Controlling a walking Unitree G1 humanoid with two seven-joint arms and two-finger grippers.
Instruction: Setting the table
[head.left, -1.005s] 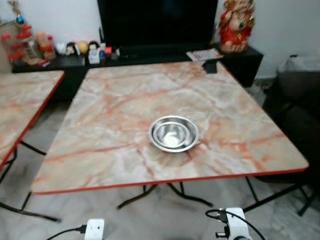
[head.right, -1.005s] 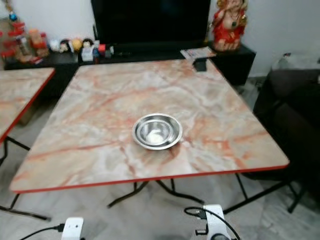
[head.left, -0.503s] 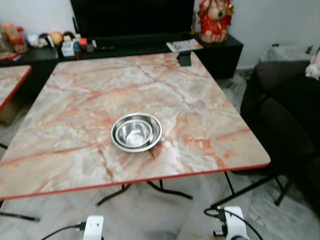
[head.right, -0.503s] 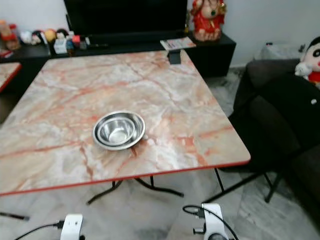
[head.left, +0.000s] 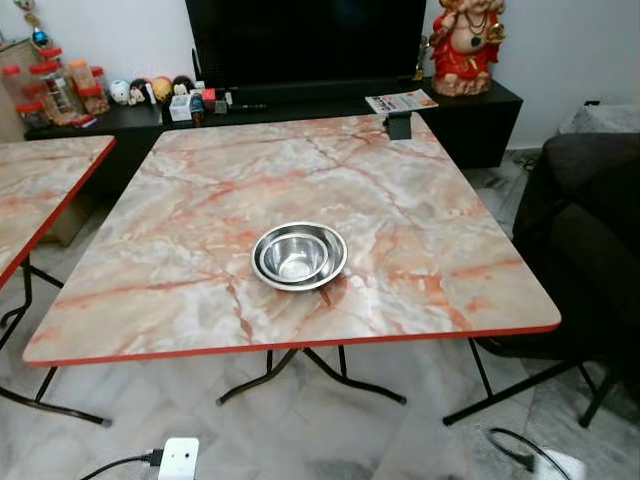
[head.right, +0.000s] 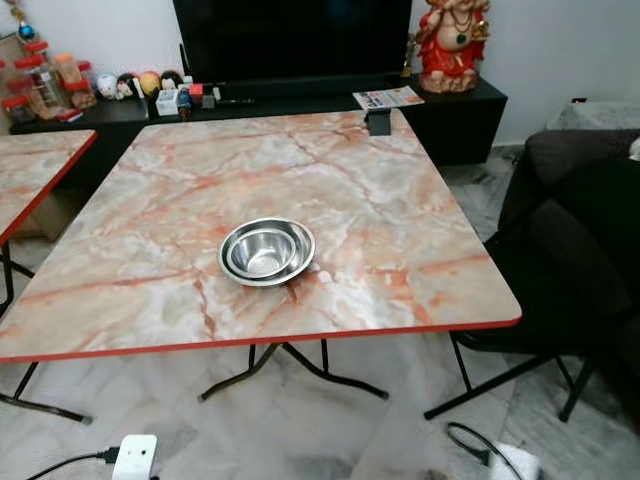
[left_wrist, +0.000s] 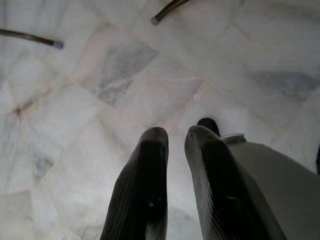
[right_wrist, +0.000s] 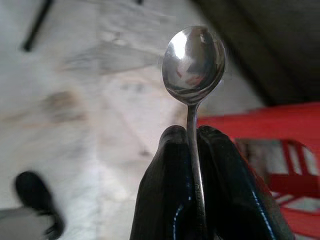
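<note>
A steel bowl sits near the middle of the marble-patterned table with a red edge. In the right wrist view, my right gripper is shut on the handle of a metal spoon, whose bowl sticks out past the fingertips above the tiled floor. In the left wrist view, my left gripper hangs over the floor with its two black fingers close together and nothing between them.
A second table of the same pattern stands to the left. A black TV cabinet with figurines and jars runs behind. A dark sofa is at the right. The white parts of my grippers and their cables hang over the floor in front.
The camera has swung back to the left and pulled away a little, so the table sits more centred. The bowl has not moved on the table.
</note>
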